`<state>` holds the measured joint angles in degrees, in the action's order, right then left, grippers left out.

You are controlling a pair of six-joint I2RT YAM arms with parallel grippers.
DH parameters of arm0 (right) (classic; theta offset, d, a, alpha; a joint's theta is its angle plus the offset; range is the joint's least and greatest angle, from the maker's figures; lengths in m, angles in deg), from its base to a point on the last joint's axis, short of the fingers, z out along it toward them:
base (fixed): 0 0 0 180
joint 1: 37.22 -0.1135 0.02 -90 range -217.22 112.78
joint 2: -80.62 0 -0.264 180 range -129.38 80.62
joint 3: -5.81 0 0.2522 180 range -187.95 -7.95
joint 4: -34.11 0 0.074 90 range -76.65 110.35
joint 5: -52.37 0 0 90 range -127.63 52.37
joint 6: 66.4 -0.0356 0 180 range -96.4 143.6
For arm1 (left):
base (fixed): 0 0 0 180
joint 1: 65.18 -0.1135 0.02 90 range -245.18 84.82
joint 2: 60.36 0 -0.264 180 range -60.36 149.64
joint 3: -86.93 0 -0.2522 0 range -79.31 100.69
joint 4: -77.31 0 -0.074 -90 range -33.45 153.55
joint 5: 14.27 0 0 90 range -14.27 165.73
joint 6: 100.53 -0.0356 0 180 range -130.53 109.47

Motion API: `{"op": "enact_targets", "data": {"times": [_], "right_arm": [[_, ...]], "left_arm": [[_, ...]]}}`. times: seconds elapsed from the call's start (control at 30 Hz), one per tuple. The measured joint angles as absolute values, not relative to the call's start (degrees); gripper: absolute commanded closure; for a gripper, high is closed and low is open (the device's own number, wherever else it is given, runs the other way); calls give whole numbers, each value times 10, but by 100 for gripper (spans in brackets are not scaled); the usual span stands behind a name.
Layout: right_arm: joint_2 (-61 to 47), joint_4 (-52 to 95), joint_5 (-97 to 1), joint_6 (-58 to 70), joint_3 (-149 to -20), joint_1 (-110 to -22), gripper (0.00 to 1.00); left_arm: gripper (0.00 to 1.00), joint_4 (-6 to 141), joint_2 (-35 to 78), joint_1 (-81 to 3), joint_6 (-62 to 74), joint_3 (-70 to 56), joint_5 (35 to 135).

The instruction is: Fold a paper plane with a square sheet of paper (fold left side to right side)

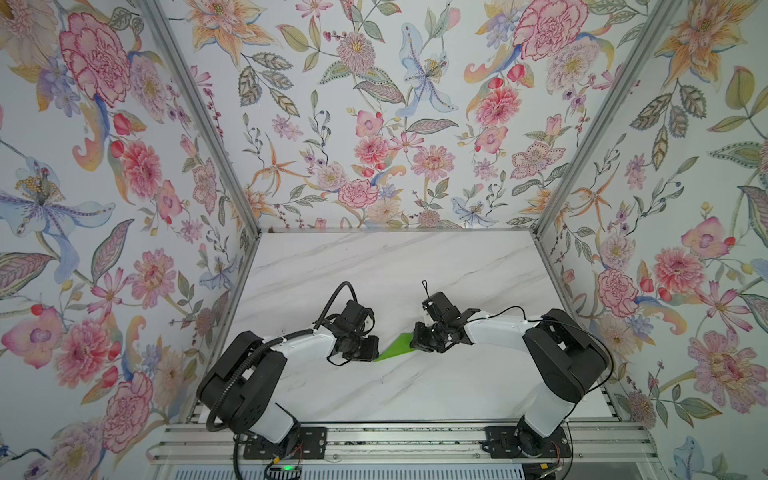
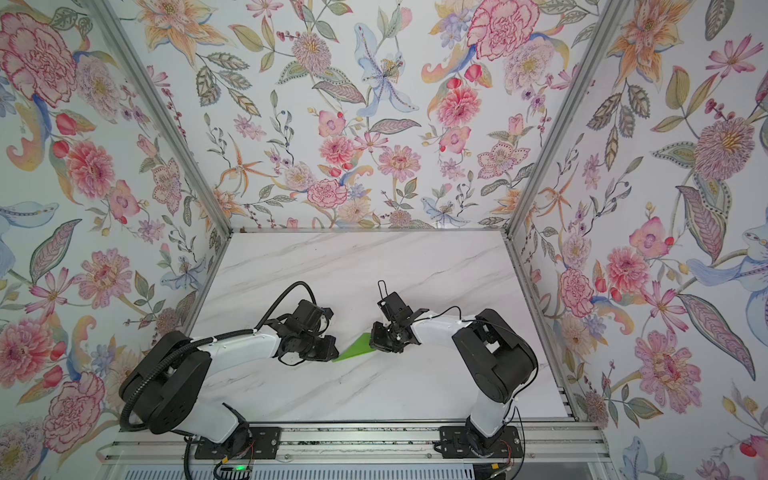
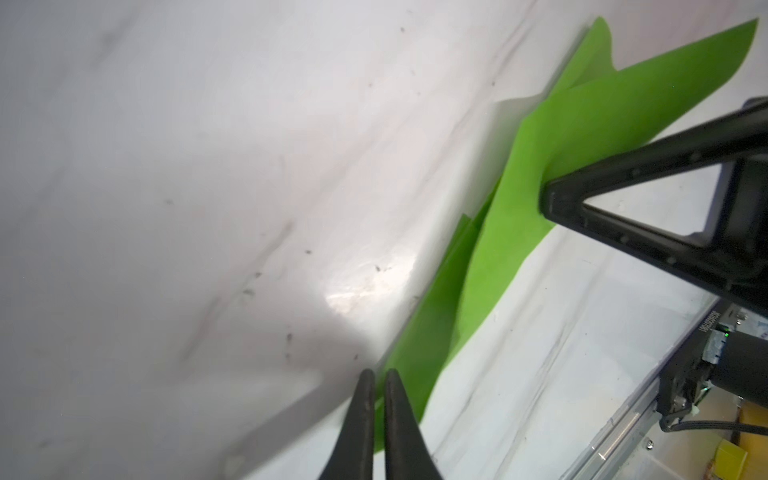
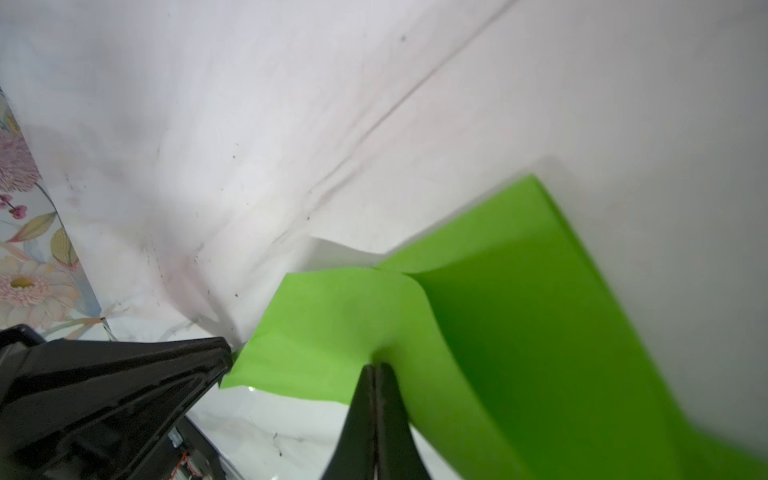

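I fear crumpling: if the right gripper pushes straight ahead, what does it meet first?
The right gripper is shut on the green paper; pushing on, it would likely press that into the table. Depth is unclear.

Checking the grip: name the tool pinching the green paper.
The right tool, shut tight on the green paper where it puckers; the left tool stands slightly parted at the paper's other end.
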<state>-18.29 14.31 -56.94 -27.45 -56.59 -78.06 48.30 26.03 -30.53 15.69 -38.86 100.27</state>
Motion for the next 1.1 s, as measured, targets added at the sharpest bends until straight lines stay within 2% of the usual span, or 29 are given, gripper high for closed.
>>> {"op": "enact_targets", "data": {"times": [0.33,0.6,0.77,1.1], "right_arm": [[-176,202,-530,-357,-543,-804,97],[-176,207,-530,-363,-541,-804,97],[-176,210,-530,-363,-540,-804,97],[-174,211,-527,-362,-538,-804,97]], "left_arm": [[83,452,215,-281,177,-321,974],[85,509,315,-228,217,-284,976],[89,520,362,-220,224,-274,963],[98,521,365,-220,222,-299,948]]}}
